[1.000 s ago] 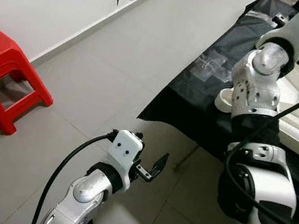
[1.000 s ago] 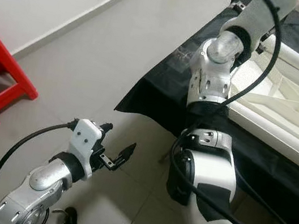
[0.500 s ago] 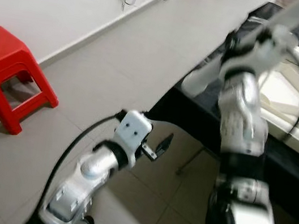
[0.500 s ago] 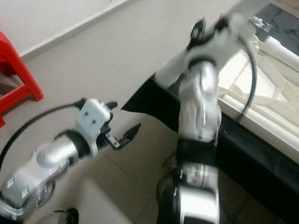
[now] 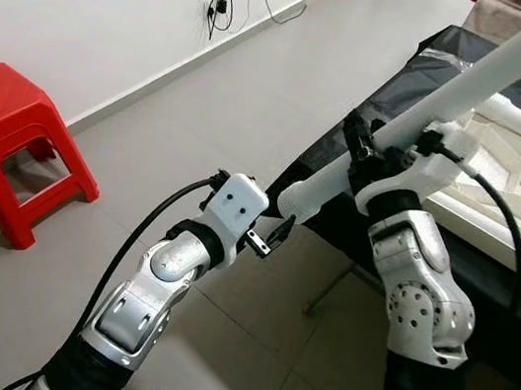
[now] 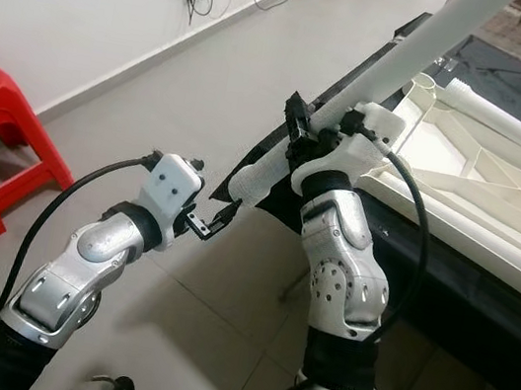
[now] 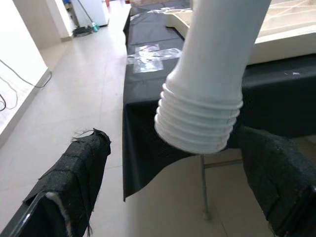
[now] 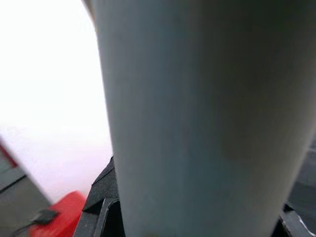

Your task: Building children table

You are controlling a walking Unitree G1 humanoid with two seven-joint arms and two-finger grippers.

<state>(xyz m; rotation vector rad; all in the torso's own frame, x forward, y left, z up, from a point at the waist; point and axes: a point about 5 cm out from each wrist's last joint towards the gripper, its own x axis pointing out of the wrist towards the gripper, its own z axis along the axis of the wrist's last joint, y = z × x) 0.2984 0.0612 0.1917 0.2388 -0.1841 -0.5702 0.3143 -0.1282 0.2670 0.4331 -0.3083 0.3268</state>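
Holding a long white leg (image 5: pixel 480 77) up at a slant, your right hand (image 5: pixel 374 146) is pinching it partway along the shaft, threaded end down and toward your left. That ribbed end (image 7: pixel 200 126) hangs in the air off the edge of the black-draped tabletop (image 5: pixel 398 88), and your left hand (image 7: pixel 173 182) sits just below it, fingers (image 7: pixel 74 173) spread wide to either side with nothing between them.

The cream-white table frame (image 5: pixel 517 188) lies flat on the tabletop behind your right arm; that is where the leg has to end up, by my reckoning.

Watch the far end of that leg. It runs up and off the top of the head views, so you can't tell what it might hit when you swing it. A quick turn of the wrist could sweep it wide.

Your grip is well away from the middle of the leg, I'd say, so the leg may twist or slide in the fingers if you tilt it further. If the left hand closes on the threads off-centre, it could knock the leg out of line, not steady it.

Room is good on your left: bare tiled floor out to the wall, with a red stool (image 5: pixel 9 143) well apart. On the right it is tight, the tabletop edge and the frame's rim sitting close behind your forearm. Keep the lower end out over the floor.
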